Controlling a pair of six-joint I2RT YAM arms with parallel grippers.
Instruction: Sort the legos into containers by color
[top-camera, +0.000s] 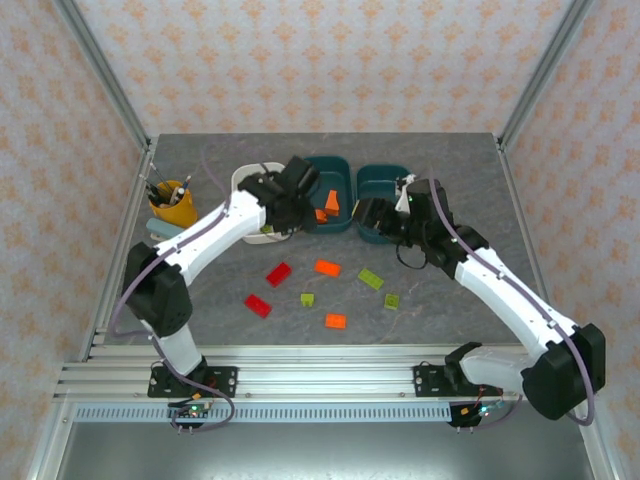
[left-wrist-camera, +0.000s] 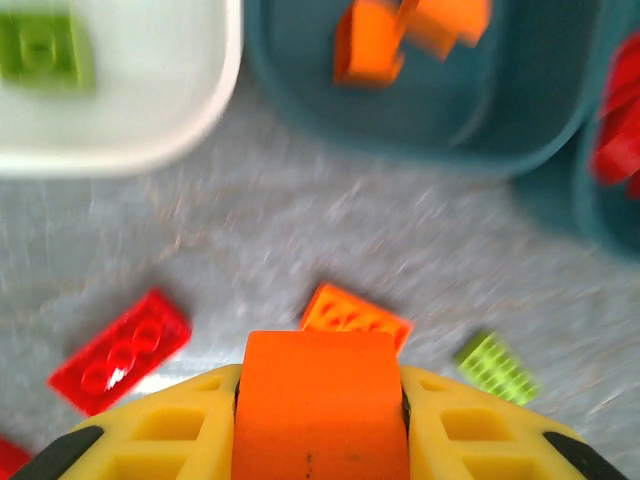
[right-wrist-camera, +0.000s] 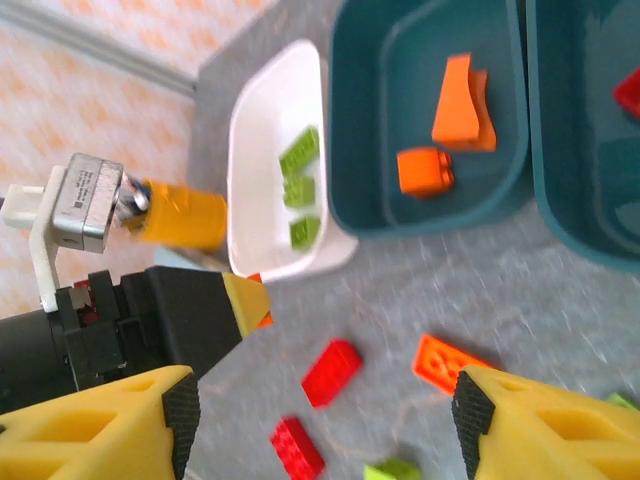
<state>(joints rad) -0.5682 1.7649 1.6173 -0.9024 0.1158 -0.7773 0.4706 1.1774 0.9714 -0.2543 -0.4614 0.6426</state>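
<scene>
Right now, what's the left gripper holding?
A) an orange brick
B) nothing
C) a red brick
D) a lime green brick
A: in the left wrist view, the left gripper is shut on an orange brick, which sits clamped between its two yellow jaws.

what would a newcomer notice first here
The left gripper stands out, jaws shut on an orange brick above the grey table. Beyond it sit the white tub with green bricks and a teal tub with orange ones; loose bricks dot the table's middle.
</scene>
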